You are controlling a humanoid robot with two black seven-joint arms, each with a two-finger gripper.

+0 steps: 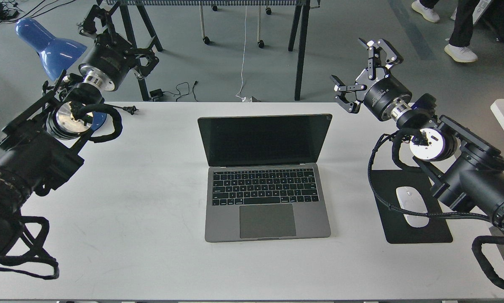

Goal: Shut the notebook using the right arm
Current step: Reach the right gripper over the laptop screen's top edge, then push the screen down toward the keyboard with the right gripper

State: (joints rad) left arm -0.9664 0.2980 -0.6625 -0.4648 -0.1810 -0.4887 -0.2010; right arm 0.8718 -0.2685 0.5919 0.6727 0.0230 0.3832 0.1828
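The notebook (266,176) is a space-grey laptop standing open at the middle of the white table (150,252), its black screen upright and facing me. My right gripper (359,69) is open and empty, held in the air above the table's far edge, to the right of and a little behind the screen's top right corner. It touches nothing. My left gripper (117,35) is raised at the far left by the blue lamp, well away from the notebook. Its fingers look spread and empty.
A black mouse pad (416,227) with a white mouse (412,201) lies right of the notebook, under my right arm. A blue lamp (49,44) stands at the far left. A dark trestle table's legs (300,50) stand beyond the table. A person's feet (456,50) show at the top right.
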